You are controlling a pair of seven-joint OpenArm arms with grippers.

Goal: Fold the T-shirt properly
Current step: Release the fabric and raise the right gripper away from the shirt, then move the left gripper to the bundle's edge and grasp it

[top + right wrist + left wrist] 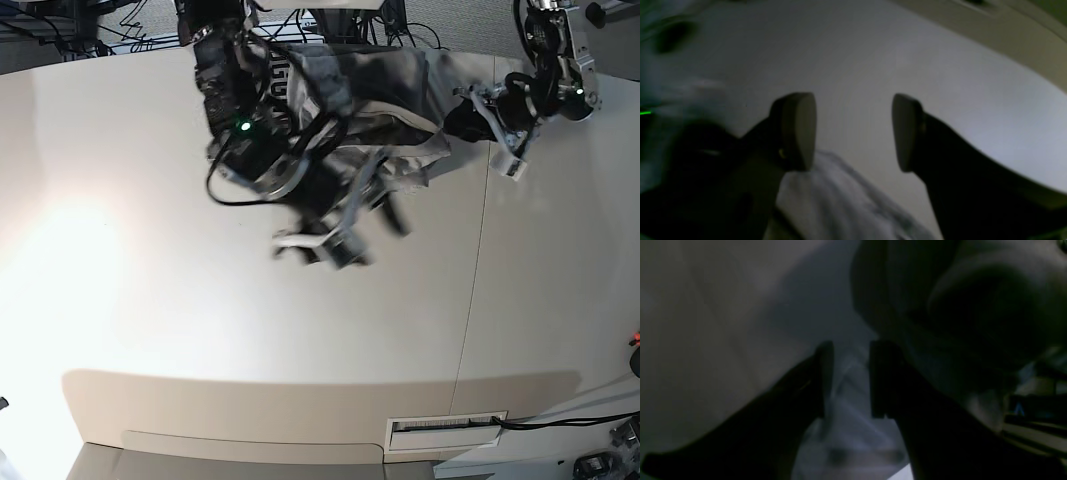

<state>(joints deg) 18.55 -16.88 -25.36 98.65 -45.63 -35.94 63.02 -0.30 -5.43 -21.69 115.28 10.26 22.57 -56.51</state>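
A: Since the T-shirt (375, 90) is bunched at the far edge of the table (200, 330), no fold can be counted as made yet.

B: Agreed. Lettering is glimpsed on a turned-up part, and the cloth is seen crumpled rather than spread. How are the pincers set?

A: The right gripper (853, 131) is seen with its pads wide apart and nothing between them; pale cloth lies just beneath. The left gripper (850, 378) is shown with a narrow gap between its fingers. Grey fabric lies behind that gap, but whether any is pinched cannot be told from so dark a picture.

B: So the step in hand is judged to be re-gripping, after a release or before a fresh grasp.

A: For the next move, a hem or shoulder edge would need to be found and pinched by each arm, so the garment can be drawn flat.
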